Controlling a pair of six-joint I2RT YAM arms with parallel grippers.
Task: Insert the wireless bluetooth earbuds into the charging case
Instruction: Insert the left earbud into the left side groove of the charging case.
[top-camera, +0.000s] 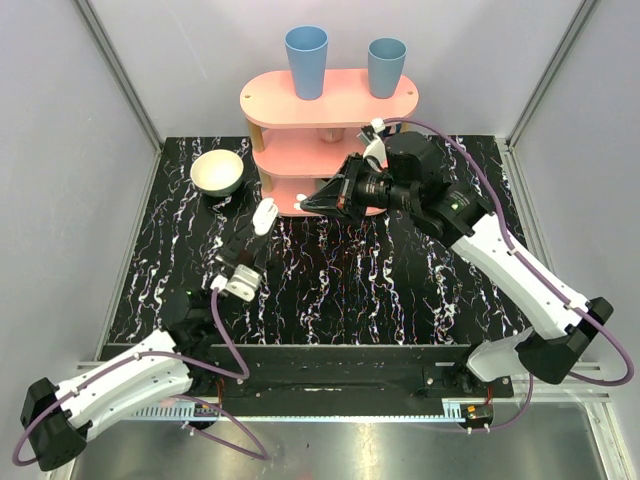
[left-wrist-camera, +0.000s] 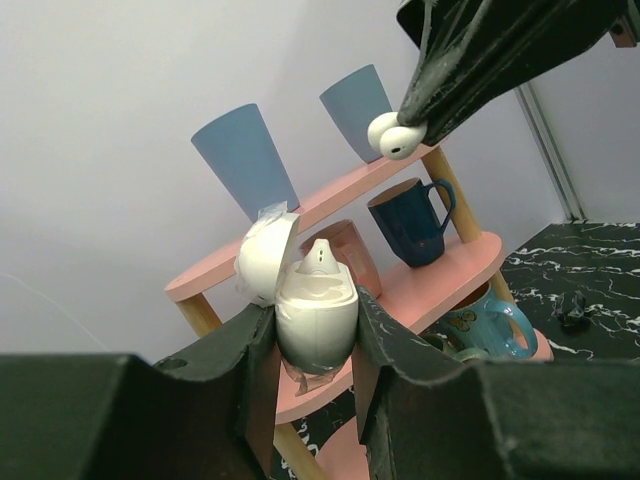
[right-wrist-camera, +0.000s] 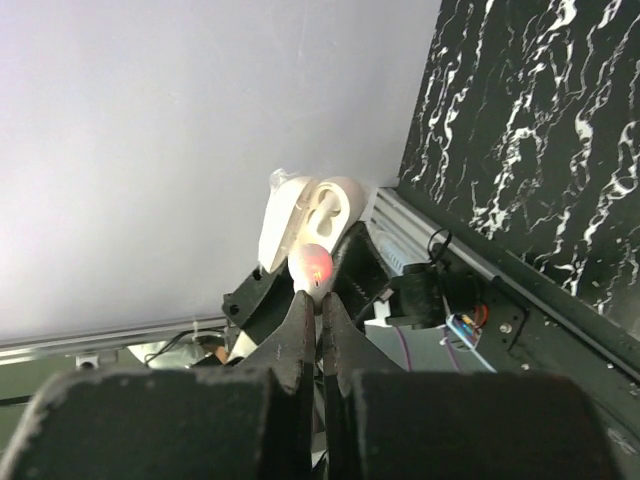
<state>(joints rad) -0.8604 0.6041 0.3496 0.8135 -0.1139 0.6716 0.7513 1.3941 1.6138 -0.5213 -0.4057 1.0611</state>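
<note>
My left gripper is shut on the charging case, a small white oblong held upright above the table with its lid flipped open to the left. One white earbud sits in the case with its top poking out. My right gripper is shut on the other earbud, pinched at its fingertips and showing a red glow. In the left wrist view that earbud hangs up and to the right of the open case, apart from it. From above, the case and right gripper are close together in front of the shelf.
A pink three-tier shelf stands at the back with two blue cups on top. A dark blue mug and a teal mug sit on its lower tiers. A cream bowl is at the back left.
</note>
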